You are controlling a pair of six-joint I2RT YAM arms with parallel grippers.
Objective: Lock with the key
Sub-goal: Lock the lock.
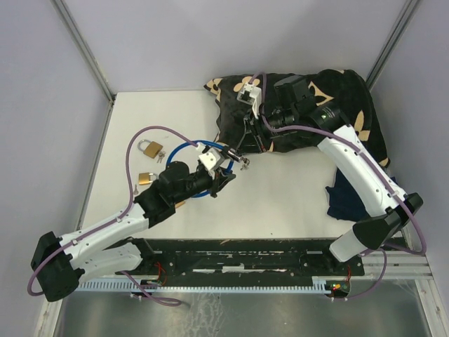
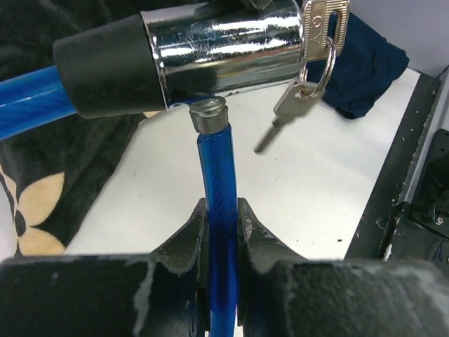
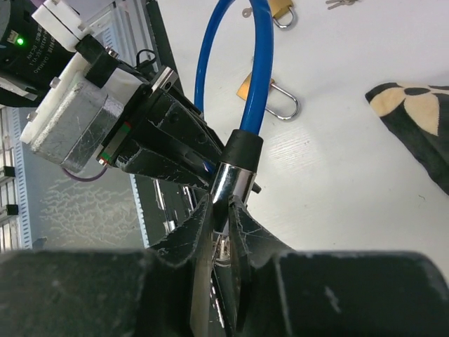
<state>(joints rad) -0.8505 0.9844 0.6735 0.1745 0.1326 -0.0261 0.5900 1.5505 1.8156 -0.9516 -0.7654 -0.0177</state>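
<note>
A blue cable lock (image 1: 184, 149) loops above the white table. In the left wrist view its chrome lock cylinder (image 2: 224, 49) lies crosswise, and the cable's metal tip (image 2: 210, 112) sits just under it, outside the hole. My left gripper (image 2: 221, 205) is shut on the blue cable (image 2: 219, 175) just below that tip. The key (image 2: 327, 21) is in the cylinder's end, and a second key (image 2: 286, 112) hangs from its ring. My right gripper (image 3: 223, 200) reaches in from the far side, its fingers closed at the cylinder's (image 3: 233, 184) end with the key (image 3: 224, 246) free beside them.
Two brass padlocks (image 1: 149, 148) (image 1: 147, 177) lie on the table to the left of the cable loop. A dark flowered cloth (image 1: 302, 105) covers the back right. A dark blue cloth (image 1: 347, 196) lies under the right arm.
</note>
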